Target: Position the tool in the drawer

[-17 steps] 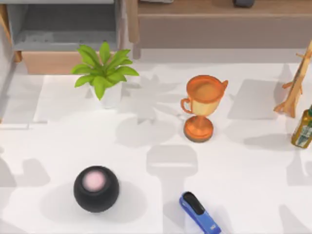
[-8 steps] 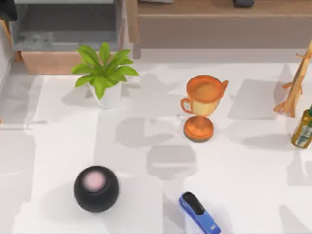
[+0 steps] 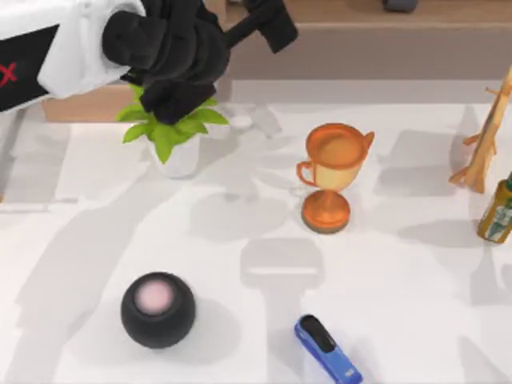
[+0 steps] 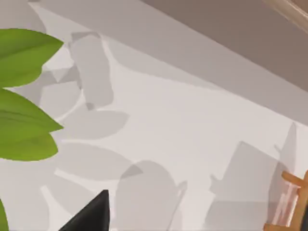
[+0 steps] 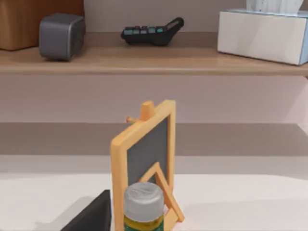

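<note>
White table [image 3: 400, 264] carries blue stapler [image 3: 328, 349] at near edge, right of black ball [image 3: 158, 310]; orange trophy [image 3: 332, 176] behind. Left hand [image 3: 240, 28] hovers above the plant [image 3: 172, 120], far left; finger opening cannot be told, touching nothing.

The stapler [image 3: 328, 350] is lying at the table's [image 3: 400, 272] near edge, right of the ball [image 3: 158, 310]. Behind it the trophy cup [image 3: 331, 174] is standing mid-table, with the potted plant [image 3: 170, 128] to its left. The left arm [image 3: 120, 48] is hanging over the plant at the back left. The bottle [image 3: 498, 210] and easel [image 3: 485, 136] are sitting at the right edge.
</note>
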